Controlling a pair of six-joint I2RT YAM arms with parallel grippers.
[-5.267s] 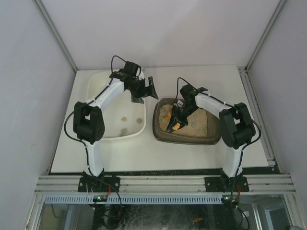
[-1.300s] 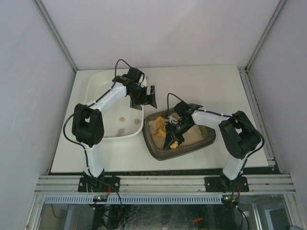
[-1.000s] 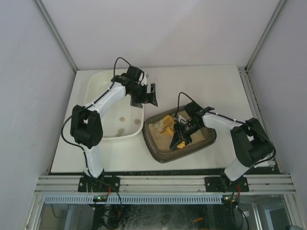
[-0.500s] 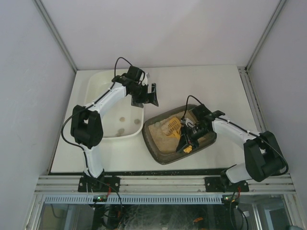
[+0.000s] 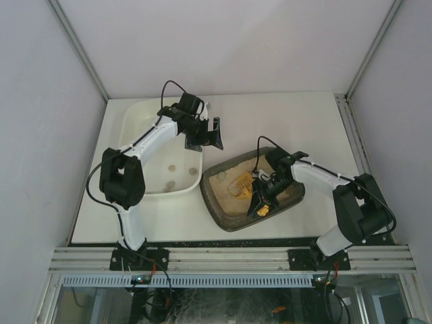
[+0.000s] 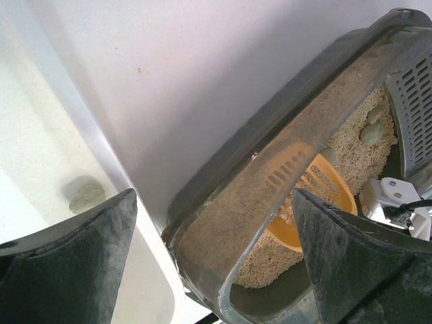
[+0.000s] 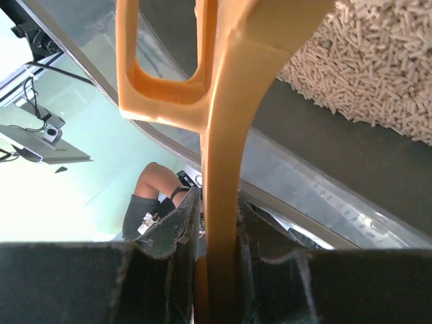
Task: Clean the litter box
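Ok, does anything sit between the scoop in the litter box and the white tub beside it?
Nothing lies on the bare strip between litter box and white tub. But the open left hand hangs over the tub's rim on the box side, by the box's far corner; the scoop in the right hand might meet it there.
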